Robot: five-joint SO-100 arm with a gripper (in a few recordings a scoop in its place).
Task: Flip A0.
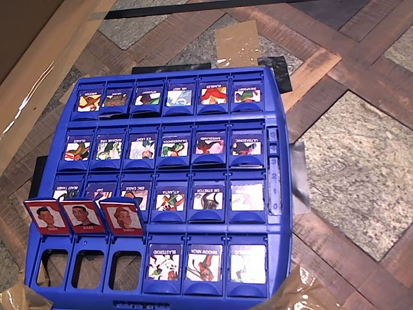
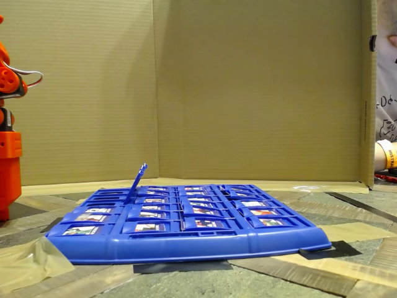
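Tile: three red-framed portrait tiles stand raised in a row at the lower left of the overhead view. The middle one, the red-framed portrait tile of a dark-haired man (image 1: 82,216), has the darkest hair.
Tile in the side view: the raised tiles overlap into one blue back (image 2: 139,180), left of centre, leaning away from the camera.
Board: the blue plastic game board (image 1: 279,213) lies flat on a patchwork floor; its other tiles lie face up with cartoon heroes.
Tile to tool: the orange robot arm (image 2: 7,149) stands at the left edge of the fixed view, well apart from the raised tiles and touching nothing on the board.
Arm pose: upright and folded, cut off by the frame edge.
Gripper: its opening cannot be told.
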